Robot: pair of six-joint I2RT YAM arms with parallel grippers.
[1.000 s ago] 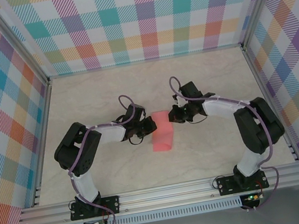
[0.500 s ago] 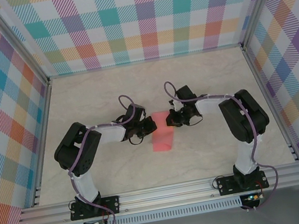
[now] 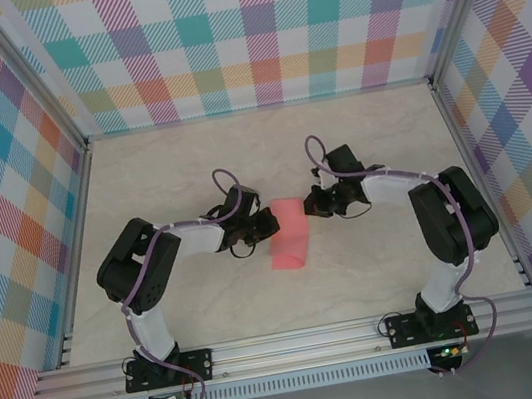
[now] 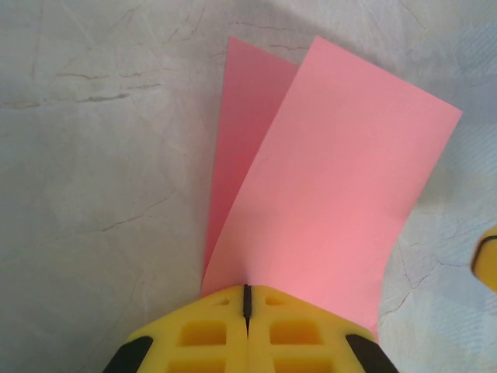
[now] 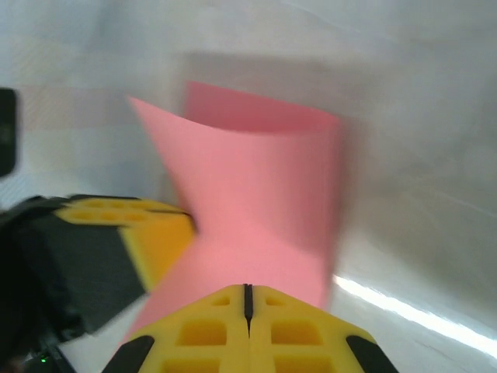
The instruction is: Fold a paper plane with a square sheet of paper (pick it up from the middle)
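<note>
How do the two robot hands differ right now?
The left hand pinches the pink paper on its left edge; the right hand hovers empty over the right edge, farther toward the back wall. Seen from the left hand the paper shows two overlapping layers; from the right hand it looks curled. Both hands are yellow-fingered and shut.

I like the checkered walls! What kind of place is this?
Probably a robot test booth: bright plaid wall panels around a pale marbled table, two black-and-white robot arms bolted to a silver metal rail.
</note>
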